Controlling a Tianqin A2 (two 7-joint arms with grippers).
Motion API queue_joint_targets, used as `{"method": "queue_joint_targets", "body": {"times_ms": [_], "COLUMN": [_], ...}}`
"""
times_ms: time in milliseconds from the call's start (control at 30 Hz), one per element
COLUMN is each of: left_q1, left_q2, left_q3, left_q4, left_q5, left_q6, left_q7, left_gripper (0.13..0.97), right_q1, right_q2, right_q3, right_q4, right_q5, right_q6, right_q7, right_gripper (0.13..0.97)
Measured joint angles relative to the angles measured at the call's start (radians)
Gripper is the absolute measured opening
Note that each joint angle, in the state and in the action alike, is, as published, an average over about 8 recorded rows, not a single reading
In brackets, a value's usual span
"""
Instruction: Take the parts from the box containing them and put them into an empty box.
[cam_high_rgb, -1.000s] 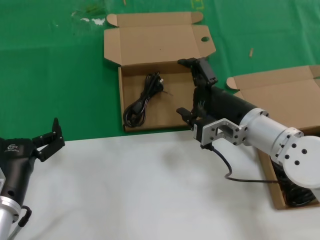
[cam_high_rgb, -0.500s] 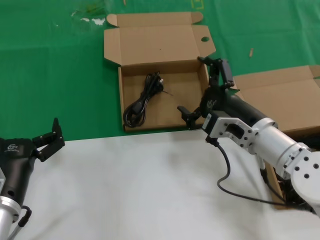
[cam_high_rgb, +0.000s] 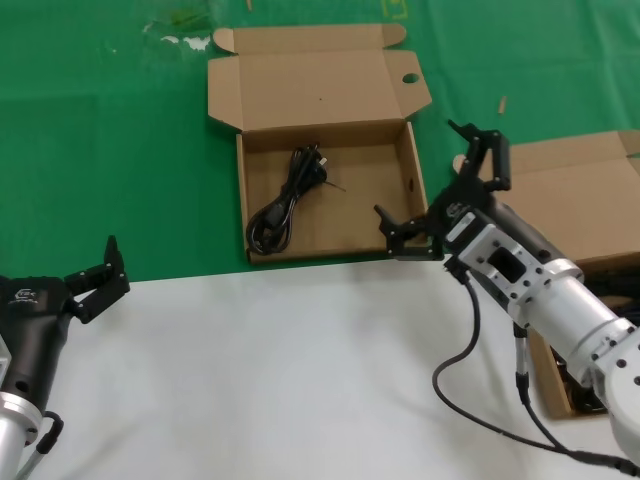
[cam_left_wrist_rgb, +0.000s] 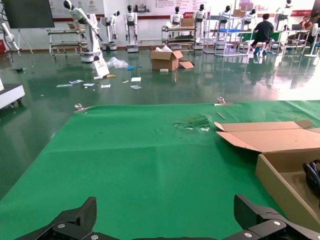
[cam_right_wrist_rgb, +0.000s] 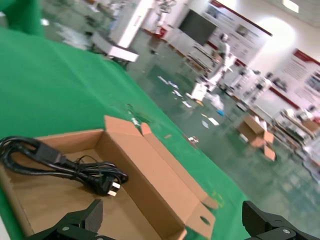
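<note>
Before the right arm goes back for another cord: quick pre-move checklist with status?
1. Right gripper jaws open and holding nothing: ok.
2. Right gripper out of the box with the holed lid tab, above its right wall: ok.
3. One black cord lies flat inside that box, left of centre: ok.
4. Cords left in the plain-lid box on the right: cannot tell, the arm hides its floor.
5. Left gripper parked open at the near left, apart from both boxes: ok.

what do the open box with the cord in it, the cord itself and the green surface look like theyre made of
Box: brown corrugated cardboard, matte, with folded flaps and raw cut edges. Power cord: black, slightly glossy rubber or plastic jacket, judging by its soft loops. Green surface: probably a matte cloth or felt-like mat; faint creases show.
</note>
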Motion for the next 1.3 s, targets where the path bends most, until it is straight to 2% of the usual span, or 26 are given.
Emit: {"method": "queue_joint_targets", "body": {"times_ms": [1000, 1300], "left_q1": [0.0, 0.0], "left_q2": [0.0, 0.0], "left_q3": [0.0, 0.0], "left_q4": [0.0, 0.0], "left_q5": [0.0, 0.0], "left_q6": [0.0, 0.0], "left_q7": [0.0, 0.0], "left_gripper": [0.966, 0.966], "right_q1": [-0.237, -0.262], "right_q2": [-0.065, -0.072], "right_q3": [0.197, 0.217], "right_q4": [0.103, 0.114], "right_q5": [0.242, 0.268], "right_q6": [0.163, 0.18], "right_q7": [0.262, 0.289], "right_gripper": [0.966, 0.966]}}
